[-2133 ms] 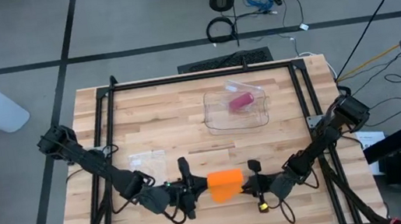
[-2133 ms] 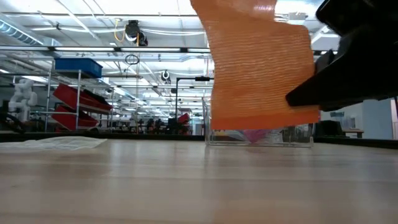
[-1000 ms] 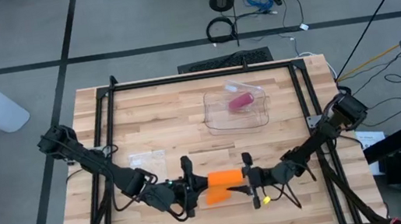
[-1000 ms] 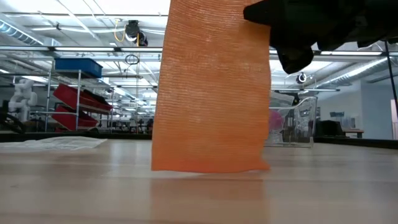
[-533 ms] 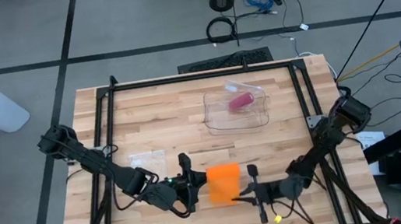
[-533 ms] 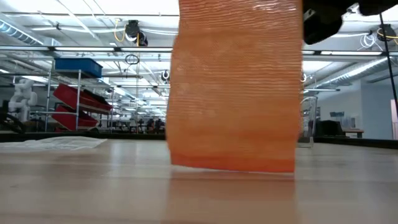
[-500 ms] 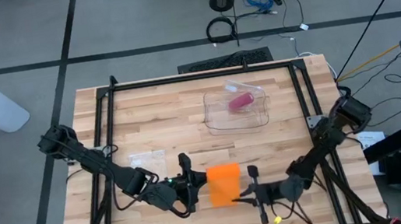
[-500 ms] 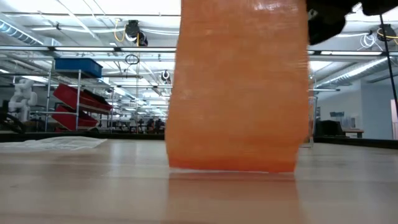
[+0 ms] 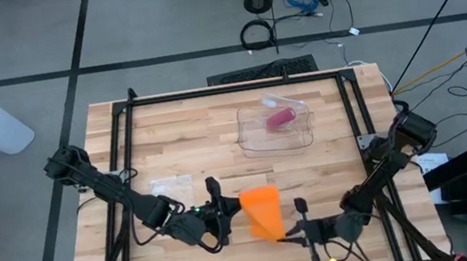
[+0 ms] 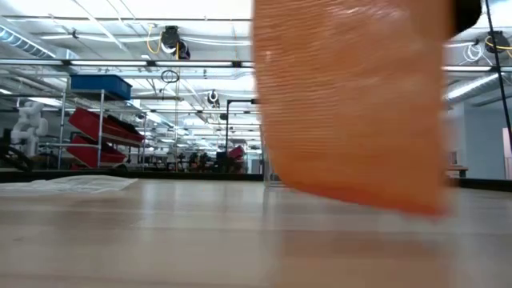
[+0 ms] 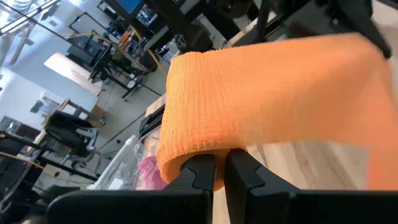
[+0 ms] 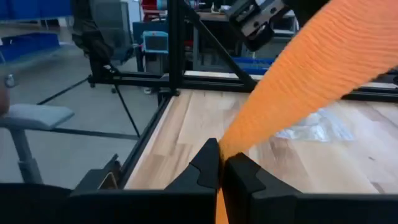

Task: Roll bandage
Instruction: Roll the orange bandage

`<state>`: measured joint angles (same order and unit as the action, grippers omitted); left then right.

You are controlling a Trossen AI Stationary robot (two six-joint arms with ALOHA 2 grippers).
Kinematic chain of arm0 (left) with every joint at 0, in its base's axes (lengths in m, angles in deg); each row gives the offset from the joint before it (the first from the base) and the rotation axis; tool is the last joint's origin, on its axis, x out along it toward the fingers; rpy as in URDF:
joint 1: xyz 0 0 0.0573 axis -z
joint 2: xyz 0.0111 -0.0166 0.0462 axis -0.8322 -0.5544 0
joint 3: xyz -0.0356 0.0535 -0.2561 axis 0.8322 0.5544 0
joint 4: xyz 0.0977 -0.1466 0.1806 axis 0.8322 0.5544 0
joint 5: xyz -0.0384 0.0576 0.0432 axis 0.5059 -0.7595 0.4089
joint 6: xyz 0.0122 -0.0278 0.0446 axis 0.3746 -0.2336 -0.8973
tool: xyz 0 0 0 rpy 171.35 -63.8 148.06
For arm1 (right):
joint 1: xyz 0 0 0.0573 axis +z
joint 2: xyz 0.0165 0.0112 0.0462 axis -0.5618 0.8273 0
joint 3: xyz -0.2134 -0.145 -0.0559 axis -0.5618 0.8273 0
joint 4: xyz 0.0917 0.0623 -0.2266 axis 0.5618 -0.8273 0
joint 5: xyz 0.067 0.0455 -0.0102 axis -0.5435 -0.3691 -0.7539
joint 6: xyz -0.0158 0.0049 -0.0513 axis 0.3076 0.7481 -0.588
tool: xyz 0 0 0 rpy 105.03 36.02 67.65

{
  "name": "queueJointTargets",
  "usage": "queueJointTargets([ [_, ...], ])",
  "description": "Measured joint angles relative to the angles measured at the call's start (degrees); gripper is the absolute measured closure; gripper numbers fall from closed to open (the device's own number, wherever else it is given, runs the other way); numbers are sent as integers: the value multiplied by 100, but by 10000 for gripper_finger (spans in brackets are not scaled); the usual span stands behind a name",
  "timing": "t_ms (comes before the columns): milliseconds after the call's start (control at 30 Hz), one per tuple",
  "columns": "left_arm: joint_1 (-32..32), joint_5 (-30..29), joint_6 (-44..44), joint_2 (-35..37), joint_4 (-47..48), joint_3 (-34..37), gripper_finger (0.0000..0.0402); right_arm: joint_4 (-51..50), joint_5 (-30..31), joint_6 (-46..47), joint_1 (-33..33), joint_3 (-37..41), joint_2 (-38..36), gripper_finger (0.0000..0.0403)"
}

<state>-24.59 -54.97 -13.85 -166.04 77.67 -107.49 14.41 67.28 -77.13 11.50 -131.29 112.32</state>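
I am pinching one end of the orange bandage (image 9: 262, 211) in my left gripper (image 9: 224, 212), fingers (image 11: 198, 172) closed almost together on the cloth, at the lower middle of the high view. My right gripper (image 9: 290, 231) is clamping the other end just below and right of that, its fingers (image 12: 205, 165) likewise nearly touching around the strip. The bandage is hanging stretched between my two grippers above the table (image 9: 178, 124), filling the upper right of the low view, while a clear tray (image 9: 275, 126) is sitting well apart toward the upper middle.
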Motion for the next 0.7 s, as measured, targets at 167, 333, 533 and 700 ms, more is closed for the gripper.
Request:
queueJointTargets([
  [167, -2, -9, -7, 0, -99, 0, 388, -653, 127, 391, 88, 2, -185, 403],
  [333, 45, 186, -9, 0, -287, -71, 388, -1081, 88, 717, -141, 2, -124, 403],
  [533, 218, 263, -7, 0, -419, -76, 388, -1335, -30, 715, -463, 4, -119, 403],
  [700, 377, 265, -6, 0, -410, -76, 388, -1522, 78, 615, -693, 4, -119, 403],
])
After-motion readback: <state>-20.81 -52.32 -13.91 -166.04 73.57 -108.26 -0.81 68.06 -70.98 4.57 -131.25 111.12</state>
